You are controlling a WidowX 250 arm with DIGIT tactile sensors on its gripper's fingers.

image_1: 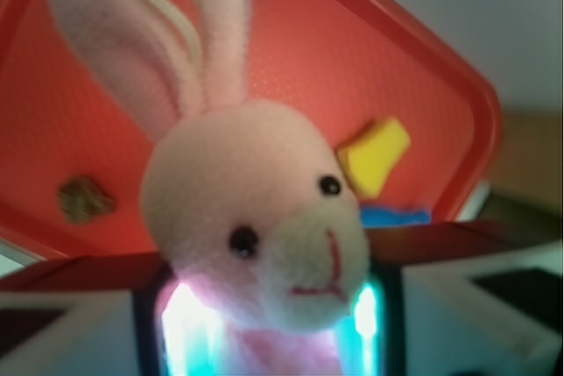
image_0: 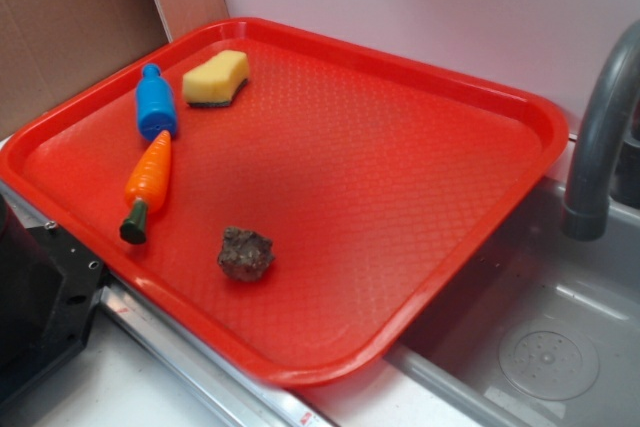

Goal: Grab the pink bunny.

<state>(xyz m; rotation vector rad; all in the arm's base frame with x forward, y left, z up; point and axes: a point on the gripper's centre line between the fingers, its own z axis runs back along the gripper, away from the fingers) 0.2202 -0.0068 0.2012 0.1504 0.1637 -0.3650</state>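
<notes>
While hanging above red tray (image_1: 441, 85), hand (image_1: 273, 328) gripping pink bunny (image_1: 256, 217), fingers (image_1: 189, 323) clamping its body; yellow sponge (image_1: 374, 156) lying below

The exterior camera is looking down at an angle from in front of and above the red tray (image_0: 520, 132), taking in the whole tray from mid-range, with a grey faucet (image_0: 600, 137) and sink basin (image_0: 560, 347) showing at right. The wrist camera is sitting low between the gripper's lit fingers (image_1: 366, 319), facing out across the same tray (image_1: 423, 68) with the pink bunny (image_1: 256, 217) filling the frame at very close range, slightly blurred. The 2 views are sharing the tray, the yellow sponge (image_0: 217, 78) (image_1: 374, 156), the brown lump (image_0: 245, 253) (image_1: 85, 199) and the blue bottle (image_0: 155, 102) (image_1: 397, 216).
</notes>
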